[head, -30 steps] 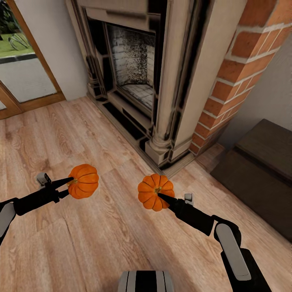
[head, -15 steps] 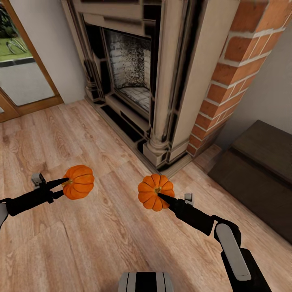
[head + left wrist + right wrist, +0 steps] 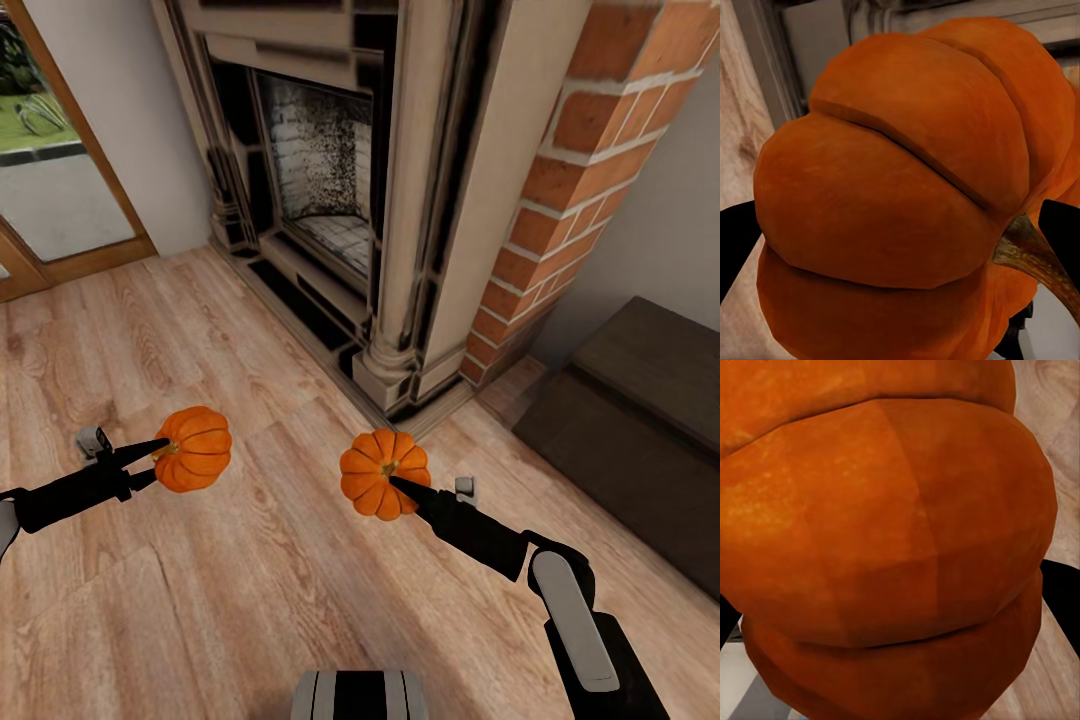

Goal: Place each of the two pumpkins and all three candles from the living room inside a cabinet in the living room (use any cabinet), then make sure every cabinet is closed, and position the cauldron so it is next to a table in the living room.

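Carrying both ribbed orange pumpkins: left gripper (image 3: 168,450) clamps one (image 3: 196,447), right gripper (image 3: 398,487) the other (image 3: 380,470). Keep grips firm and swing gently toward the low dark-brown wooden cabinet (image 3: 640,420).

- One ribbed orange pumpkin (image 3: 198,448) was held above the floor in the left pincer (image 3: 165,452), its stem sideways.
- The second pumpkin (image 3: 380,470) sat clamped in the right pincer (image 3: 397,487), stem up.
- The dark-brown cabinet (image 3: 640,420) stood beyond, shut.

Left gripper (image 3: 165,450) clamped around a pumpkin (image 3: 195,447), right gripper (image 3: 395,487) clamped around another pumpkin (image 3: 383,472), both arms extended forward
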Tool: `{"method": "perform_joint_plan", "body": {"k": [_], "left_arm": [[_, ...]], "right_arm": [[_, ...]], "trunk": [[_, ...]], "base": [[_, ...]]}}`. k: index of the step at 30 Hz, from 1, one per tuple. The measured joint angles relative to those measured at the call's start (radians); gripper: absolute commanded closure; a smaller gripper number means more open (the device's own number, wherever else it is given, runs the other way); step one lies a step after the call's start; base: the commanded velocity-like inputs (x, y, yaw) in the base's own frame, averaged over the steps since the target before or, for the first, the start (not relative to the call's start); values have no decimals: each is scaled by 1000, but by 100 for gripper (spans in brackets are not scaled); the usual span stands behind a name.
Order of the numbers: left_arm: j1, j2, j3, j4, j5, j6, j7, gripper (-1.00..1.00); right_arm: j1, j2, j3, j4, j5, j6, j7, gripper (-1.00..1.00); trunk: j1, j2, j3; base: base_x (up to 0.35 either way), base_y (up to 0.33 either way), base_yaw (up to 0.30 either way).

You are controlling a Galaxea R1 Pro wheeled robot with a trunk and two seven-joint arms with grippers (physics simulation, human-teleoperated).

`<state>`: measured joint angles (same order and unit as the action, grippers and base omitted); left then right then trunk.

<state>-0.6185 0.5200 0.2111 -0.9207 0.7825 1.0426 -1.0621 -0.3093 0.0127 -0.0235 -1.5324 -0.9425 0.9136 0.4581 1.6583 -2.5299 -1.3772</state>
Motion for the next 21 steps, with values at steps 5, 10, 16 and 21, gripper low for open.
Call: {"method": "perform_joint_plan", "body": {"k": [5,10,16,21], "left_arm": [[0,0,0,0,2,0,-1,100],[0,0,0,0,1,0,-1,100],[0,0,-2,7,-4,0,2,100],[0,1,-4,70,-15,-3,3,100]], "right_arm": [[0,0,0,0,-1,-1,1,100],[0,0,0,0,-2,0,1,100],[0,0,1,0,-1,0,0,100],[0,0,0,0,0,0,0,100]], "trunk": [[0,0,6],[0,0,13],[0,0,23],[0,0,31]], "base": [[0,0,0],[0,0,0],[0,0,0],[0,0,0]]}}
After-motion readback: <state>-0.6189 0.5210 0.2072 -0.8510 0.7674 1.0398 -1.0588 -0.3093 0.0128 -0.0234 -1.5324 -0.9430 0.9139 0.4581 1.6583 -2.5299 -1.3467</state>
